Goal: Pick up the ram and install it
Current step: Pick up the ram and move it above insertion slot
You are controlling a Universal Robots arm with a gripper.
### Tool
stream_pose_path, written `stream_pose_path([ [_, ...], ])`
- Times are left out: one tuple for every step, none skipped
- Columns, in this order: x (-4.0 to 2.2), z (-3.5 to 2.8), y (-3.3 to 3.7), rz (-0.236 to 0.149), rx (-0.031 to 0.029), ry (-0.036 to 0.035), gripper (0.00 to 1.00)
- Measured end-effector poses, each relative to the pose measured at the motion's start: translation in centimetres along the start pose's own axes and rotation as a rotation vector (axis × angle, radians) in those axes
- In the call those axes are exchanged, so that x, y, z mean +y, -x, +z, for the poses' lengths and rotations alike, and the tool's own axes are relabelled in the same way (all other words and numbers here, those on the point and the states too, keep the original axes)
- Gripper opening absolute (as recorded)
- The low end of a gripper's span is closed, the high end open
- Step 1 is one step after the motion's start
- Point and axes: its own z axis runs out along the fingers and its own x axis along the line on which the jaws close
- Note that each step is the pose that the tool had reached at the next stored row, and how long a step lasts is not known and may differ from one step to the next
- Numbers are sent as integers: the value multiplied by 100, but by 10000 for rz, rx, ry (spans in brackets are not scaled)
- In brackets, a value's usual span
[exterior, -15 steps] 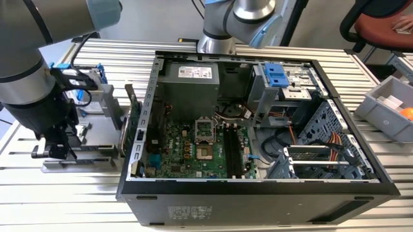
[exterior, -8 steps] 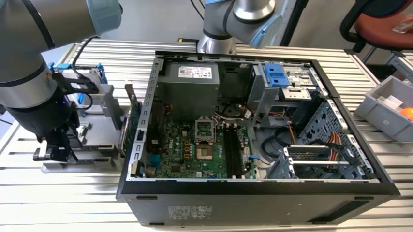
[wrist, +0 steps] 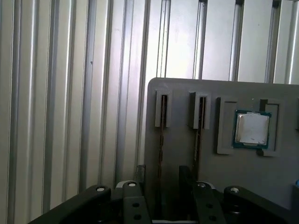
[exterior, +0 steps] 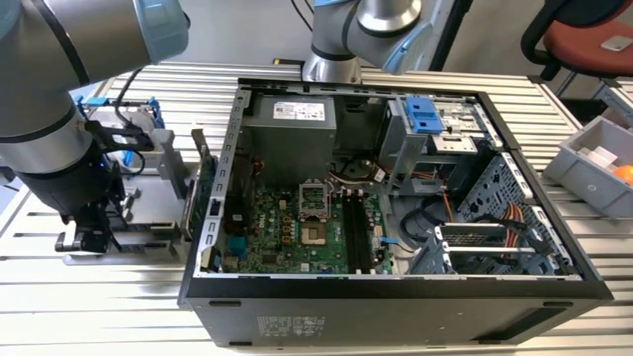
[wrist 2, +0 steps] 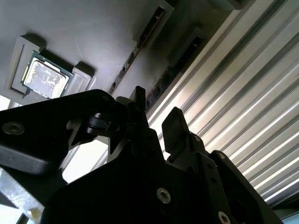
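Where the ribbed surface (wrist: 70, 93) lies bare past the edge of the grey holder (wrist: 181, 102), the open computer case (exterior: 396, 288) stands beside the holder; the gripper (wrist: 162, 171) hangs over the holder, fingers (wrist: 185, 177) apart astride the ram (wrist: 160, 140) in its edgemost slot

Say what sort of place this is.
Probably a robotics lab bench for computer assembly: an open computer case on a metal table, a robot arm, a grey tray holding a processor chip.

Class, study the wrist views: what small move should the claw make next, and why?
Probably close the claw. Its fingers stand open either side of the ram, which stands on edge in the grey holder, not yet gripped.
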Motion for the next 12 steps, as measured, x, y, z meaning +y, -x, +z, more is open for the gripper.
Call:
stream_pose_path([
  [-1,12,0,5,7,5,100],
  [-1,25,1,10,12,10,100],
  [-1,37,1,14,14,11,100],
  [-1,51,2,19,14,10,100],
  [-1,63,2,23,14,10,100],
  [-2,78,2,28,15,11,100],
  [-2,90,3,33,15,11,100],
  [-2,104,4,38,14,12,100],
  [-3,117,5,42,14,11,100],
  [-3,130,6,46,14,11,100],
  [-3,143,7,50,13,11,100],
  [-3,155,9,55,13,10,100],
])
